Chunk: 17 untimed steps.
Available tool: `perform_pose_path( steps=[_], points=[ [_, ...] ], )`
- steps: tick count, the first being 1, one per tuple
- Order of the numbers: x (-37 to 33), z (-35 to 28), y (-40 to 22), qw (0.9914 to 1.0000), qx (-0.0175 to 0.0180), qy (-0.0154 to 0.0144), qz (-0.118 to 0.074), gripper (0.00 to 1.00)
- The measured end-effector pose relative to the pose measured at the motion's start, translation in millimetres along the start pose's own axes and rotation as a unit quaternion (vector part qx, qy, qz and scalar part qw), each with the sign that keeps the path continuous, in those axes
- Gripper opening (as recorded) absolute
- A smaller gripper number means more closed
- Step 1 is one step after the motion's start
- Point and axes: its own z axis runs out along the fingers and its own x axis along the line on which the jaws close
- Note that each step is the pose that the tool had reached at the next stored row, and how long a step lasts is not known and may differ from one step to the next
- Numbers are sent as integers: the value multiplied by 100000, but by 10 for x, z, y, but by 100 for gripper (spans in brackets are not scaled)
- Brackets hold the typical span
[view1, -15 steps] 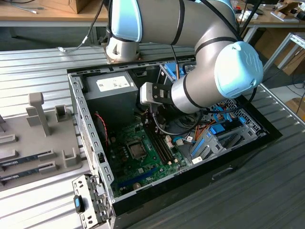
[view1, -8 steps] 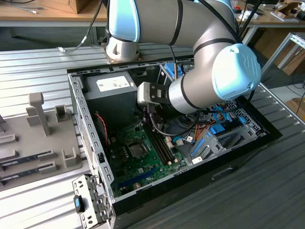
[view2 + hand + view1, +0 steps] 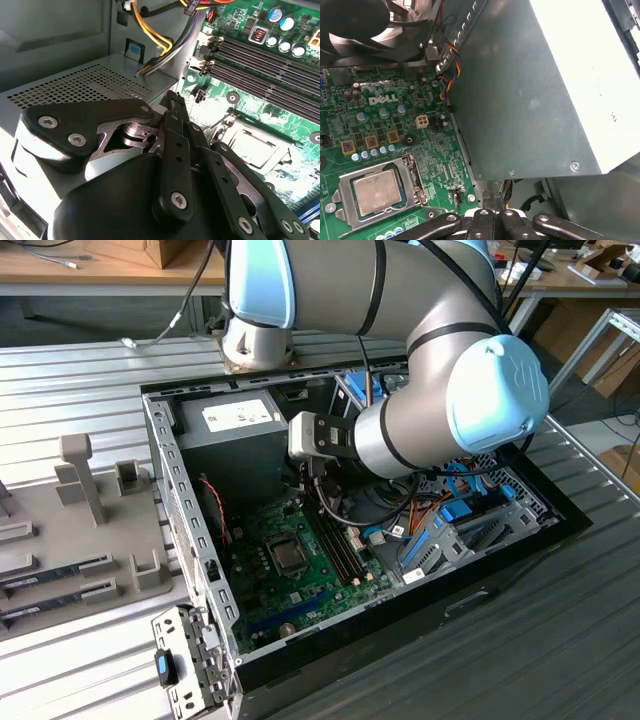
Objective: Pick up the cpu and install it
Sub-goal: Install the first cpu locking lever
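Cpu (image 3: 376, 191) sits in the motherboard socket (image 3: 350, 210) in the first wrist view. Beside it, the end effector (image 3: 492, 220) has its fingers together, holding nothing. The exterior view shows the arm (image 3: 420, 410) reaching into the computer case (image 3: 190, 530).

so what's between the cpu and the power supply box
In the first wrist view, bare green motherboard with small components separates the cpu from the power supply box.

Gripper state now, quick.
Gripper: shut, holding nothing, above the motherboard; the cpu sits in its socket.
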Motion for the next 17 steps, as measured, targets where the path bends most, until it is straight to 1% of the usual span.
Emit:
perform_pose_path(
  steps=[2,4,5,6,7,8,9,10,11,12,13,14,15,17],
  points=[
    [1,1,3,100000,-117,51,-234,11],
    [4,3,14,99997,-325,193,-649,11],
    [5,3,18,99992,-546,351,-1102,11],
    [5,3,19,99978,-871,630,-1780,11],
    [5,2,20,99964,-1090,937,-2273,11],
    [6,3,21,99929,-1410,1629,-3086,11],
    [6,3,22,99877,-1651,2650,-3859,11],
    [6,4,22,99839,-1708,3400,-4217,11],
    [6,4,21,99788,-1671,4437,-4458,11],
    [6,3,21,99729,-1486,5637,-4481,11],
    [6,3,22,99681,-1354,6484,-4463,11],
    [6,3,22,99618,-1203,7413,-4452,11],
    [6,3,22,99559,-1073,8188,-4443,11],
    [6,1,23,99439,-860,9562,-4434,11]
  ],
)
